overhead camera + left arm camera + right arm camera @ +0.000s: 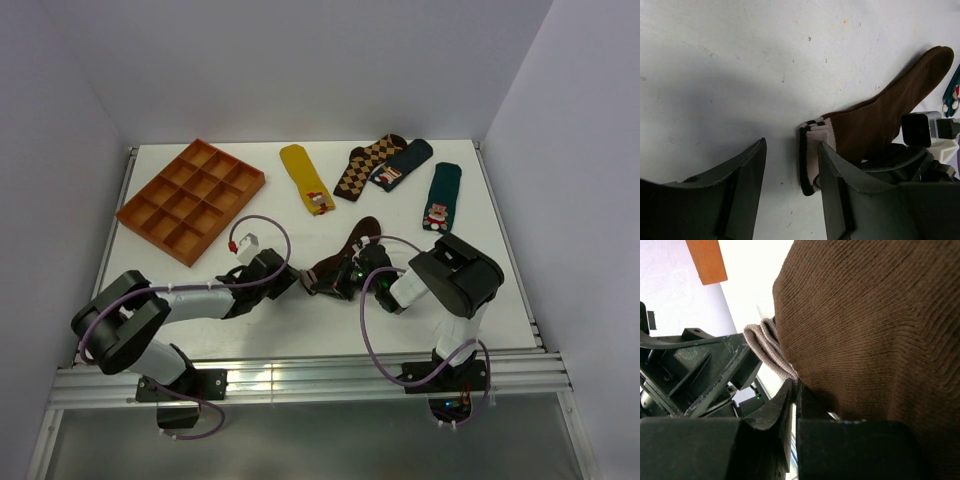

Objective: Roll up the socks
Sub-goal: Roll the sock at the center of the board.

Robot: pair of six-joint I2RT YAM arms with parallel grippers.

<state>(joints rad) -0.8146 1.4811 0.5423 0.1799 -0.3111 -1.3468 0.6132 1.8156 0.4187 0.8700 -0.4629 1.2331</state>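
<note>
Right of the orange compartment tray [160,232], toward the near edge of the white table [290,325], the dark brown sock [362,235] lies flat with its toe pointing away from the arms and its pale, dark-edged cuff [812,150] nearest them. The right gripper [796,390] is at the sock's near end, farther from the tray than the cuff, its jaws pressed together on the edge of the brown fabric beside the folded cuff. The left gripper [792,145] comes in from the tray's side with its jaws partly apart and nothing held; the cuff lies in the gap, close against the finger farther from the tray, while bare table shows between the cuff and the other finger. Further right of the tray, along the far side, lie a mustard yellow sock [305,178], a brown-and-tan diamond-patterned sock [365,165], a navy sock [403,163] and a dark green sock [441,195].
</note>
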